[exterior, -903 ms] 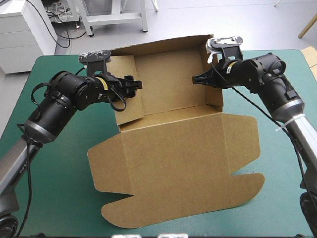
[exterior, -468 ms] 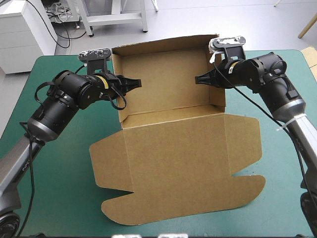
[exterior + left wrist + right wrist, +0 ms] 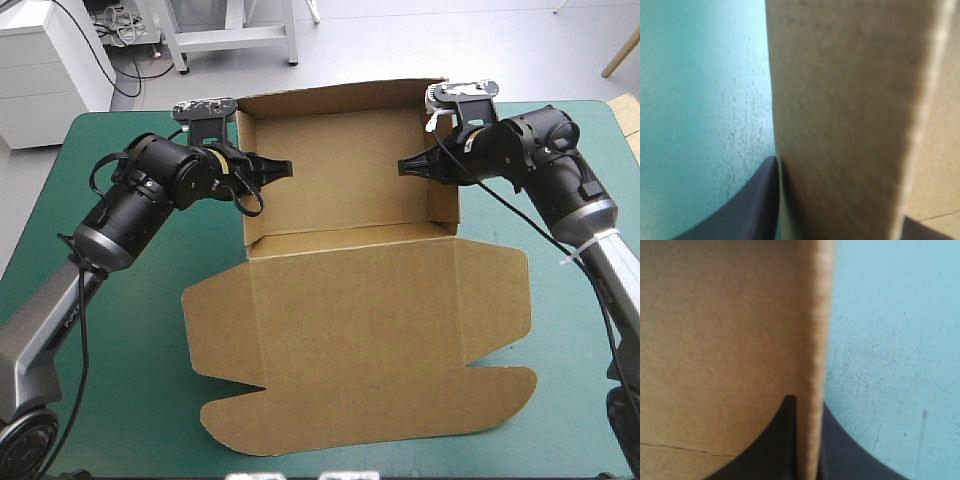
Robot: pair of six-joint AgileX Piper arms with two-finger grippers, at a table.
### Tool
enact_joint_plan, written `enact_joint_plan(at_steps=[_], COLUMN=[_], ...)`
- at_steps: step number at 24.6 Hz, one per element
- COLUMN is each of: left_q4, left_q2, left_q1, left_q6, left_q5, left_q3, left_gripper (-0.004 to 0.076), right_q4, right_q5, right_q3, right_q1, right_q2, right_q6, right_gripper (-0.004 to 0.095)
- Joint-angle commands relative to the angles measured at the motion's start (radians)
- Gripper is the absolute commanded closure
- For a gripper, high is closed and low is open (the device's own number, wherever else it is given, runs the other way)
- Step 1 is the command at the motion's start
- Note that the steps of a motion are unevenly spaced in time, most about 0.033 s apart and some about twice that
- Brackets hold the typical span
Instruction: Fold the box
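The brown box (image 3: 350, 330) lies in mid-table with its back wall (image 3: 335, 150) and both side walls raised. Its wide lid lies flat toward the near edge. My left gripper (image 3: 272, 170) reaches over the left wall (image 3: 247, 190), one black finger on each side of it. In the left wrist view a thick band of board (image 3: 840, 115) fills the gap of the left gripper (image 3: 840, 190), shut on it. My right gripper (image 3: 412, 167) pinches the right wall (image 3: 441, 175) from above. In the right wrist view the wall's edge (image 3: 814, 330) runs up from the right gripper (image 3: 807, 405).
The teal-green cover (image 3: 120, 330) lies bare to the left and right of the box. The box's back wall stands close to the table's far edge (image 3: 130, 115). The lid's rounded flaps reach near the front edge.
The left side flap, earlier leaning inward, now stands upright as a wall. My left gripper has shut on it. The box and both grippers have shifted slightly to the right.
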Motion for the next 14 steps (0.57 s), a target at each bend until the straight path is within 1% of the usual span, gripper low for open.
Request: enact_joint_plan(at_steps=[1,6,8,10,11,12,13,14], left_q4=[0.025,-0.005,-0.024,-0.024,-0.022,-0.022,-0.029,-0.035], left_q2=[-0.032,-0.032,-0.032,-0.027,-0.023,-0.021,-0.021,-0.019], left_q1=[-0.009,-0.009,-0.009,-0.009,-0.009,-0.009,-0.009,-0.009], left_q6=[0.025,0.025,0.021,0.051,0.075,0.075,0.075,0.075], left_q5=[-0.057,-0.056,-0.072,-0.078,-0.074,-0.074,-0.074,-0.074], left_q3=[-0.032,-0.032,-0.032,-0.032,-0.032,-0.032,-0.032,-0.032], left_gripper=[0.0731,0.0731,0.0729,0.0679,0.0583,0.0531,0.044,0.0371], right_q4=[0.055,0.055,0.055,0.055,0.055,0.055,0.055,0.053], right_q5=[-0.038,-0.038,-0.038,-0.036,-0.036,-0.036,-0.036,-0.036], right_q3=[-0.036,-0.034,-0.034,-0.034,-0.034,-0.034,-0.034,-0.034], right_q1=[0.006,0.006,0.006,0.006,0.006,0.006,0.006,0.006], right_q2=[-0.05,-0.05,-0.05,-0.05,-0.05,-0.05,-0.05,-0.05], right_q6=[-0.019,-0.022,-0.022,-0.022,-0.022,-0.022,-0.022,-0.022], right_gripper=[0.092,0.092,0.092,0.092,0.092,0.092,0.092,0.092])
